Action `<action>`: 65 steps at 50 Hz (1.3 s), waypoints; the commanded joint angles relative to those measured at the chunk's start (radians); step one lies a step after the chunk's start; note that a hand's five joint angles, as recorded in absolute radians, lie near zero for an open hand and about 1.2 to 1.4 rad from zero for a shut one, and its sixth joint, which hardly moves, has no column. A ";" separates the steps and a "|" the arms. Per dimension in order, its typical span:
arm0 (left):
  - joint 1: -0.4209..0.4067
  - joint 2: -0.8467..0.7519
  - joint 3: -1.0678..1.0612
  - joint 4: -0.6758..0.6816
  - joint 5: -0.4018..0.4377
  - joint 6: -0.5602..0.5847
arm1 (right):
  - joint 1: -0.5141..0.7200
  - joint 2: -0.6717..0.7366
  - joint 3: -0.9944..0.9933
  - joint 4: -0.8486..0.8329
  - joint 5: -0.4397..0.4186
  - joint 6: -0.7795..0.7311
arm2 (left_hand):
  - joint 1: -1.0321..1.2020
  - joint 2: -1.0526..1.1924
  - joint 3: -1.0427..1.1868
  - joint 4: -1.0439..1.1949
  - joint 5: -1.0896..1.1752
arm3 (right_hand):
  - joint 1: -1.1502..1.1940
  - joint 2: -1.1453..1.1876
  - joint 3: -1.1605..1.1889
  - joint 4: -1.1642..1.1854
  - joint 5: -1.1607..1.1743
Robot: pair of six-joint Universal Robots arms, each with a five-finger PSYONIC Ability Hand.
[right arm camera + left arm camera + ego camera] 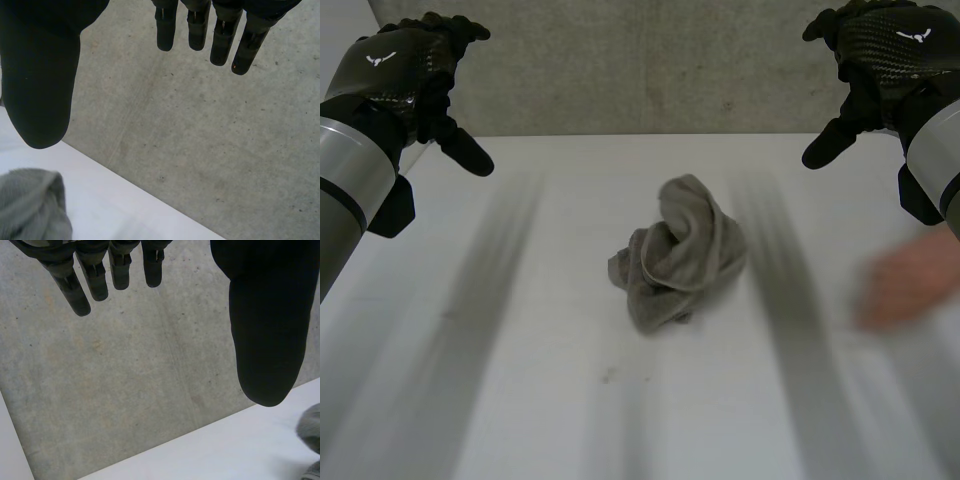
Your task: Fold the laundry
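Loosely crumpled, grey towel (675, 255) lies in a compact heap; left robot hand (402, 72), right robot hand (885, 55) spread, empty.

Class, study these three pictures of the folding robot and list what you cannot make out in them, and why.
1. Grey cloth, head view: crumpled into a heap, so its corners, edges and kind are hidden in its own folds.
2. The same cloth, both wrist views: cut off by the picture edge, with just a small part in sight.
3. Person's hand, head view: blurred, so its pose cannot be read.
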 commanded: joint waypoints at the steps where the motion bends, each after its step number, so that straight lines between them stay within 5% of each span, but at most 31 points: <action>1: -0.001 -0.015 0.000 0.000 0.001 0.003 | 0.002 0.000 0.000 0.002 -0.002 -0.002 | -0.004 0.010 0.008 -0.002 -0.027 | -0.035 -0.050 -0.033 -0.056 -0.049; 7: -0.001 -0.066 0.000 0.000 0.026 0.006 | 0.002 0.035 0.000 0.006 -0.008 -0.055 | -0.004 0.010 0.008 -0.002 -0.027 | -0.035 -0.050 -0.033 -0.056 -0.049; 21: -0.010 -0.213 0.002 0.006 0.048 0.005 | 0.106 0.291 0.031 0.020 -0.049 -0.464 | 0.005 0.020 0.018 0.008 -0.018 | -0.035 -0.050 -0.033 -0.056 -0.049; 26: -0.011 -0.253 -0.009 0.057 0.049 0.006 | 0.112 0.394 0.014 0.017 -0.049 -0.387 | 0.005 0.020 0.018 0.008 -0.018 | -0.035 -0.050 -0.033 -0.056 -0.049; 31: -0.011 -0.310 -0.043 0.172 0.055 0.015 | 0.124 0.468 -0.023 -0.008 -0.046 -0.124 | 0.017 0.032 0.030 0.020 -0.006 | -0.035 -0.050 -0.033 -0.056 -0.049; 36: -0.013 -0.365 -0.052 0.224 0.061 0.031 | 0.147 0.543 -0.038 -0.093 -0.031 0.291 | 0.020 0.035 0.033 0.023 -0.003 | -0.035 -0.050 -0.033 -0.056 -0.049; 43: -0.015 -0.365 -0.067 0.232 0.061 0.034 | 0.201 0.665 -0.098 -0.155 0.016 0.294 | 0.017 0.032 0.030 0.020 -0.006 | -0.035 -0.050 -0.033 -0.056 -0.049; 47: -0.016 -0.363 -0.074 0.233 0.061 0.034 | 0.202 0.721 -0.132 -0.166 0.095 0.232 | 0.017 0.032 0.030 0.020 -0.006 | 0.340 0.324 0.341 0.318 0.325; 48: -0.016 -0.363 -0.077 0.233 0.061 0.034 | 0.204 0.729 -0.142 -0.175 0.134 0.200 | 0.017 0.032 0.030 0.020 -0.006 | 0.810 0.795 0.812 0.789 0.796; 49: -0.016 -0.365 -0.078 0.233 0.061 0.034 | 0.206 0.713 -0.149 -0.199 0.170 0.185 | 0.017 0.032 0.030 0.020 -0.006 | 1.183 1.168 1.185 1.162 1.169; 58: -0.024 -0.373 -0.077 0.242 0.063 0.034 | 0.199 0.410 -0.126 -0.273 0.130 0.160 | 0.017 0.032 0.030 0.020 -0.006 | 1.187 1.171 1.189 1.165 1.173; 65: -0.048 -0.419 -0.063 0.359 0.121 0.025 | 0.199 0.239 -0.153 -0.102 -0.071 -0.011 | 0.011 0.026 0.024 0.014 -0.012 | 1.187 1.171 1.189 1.165 1.173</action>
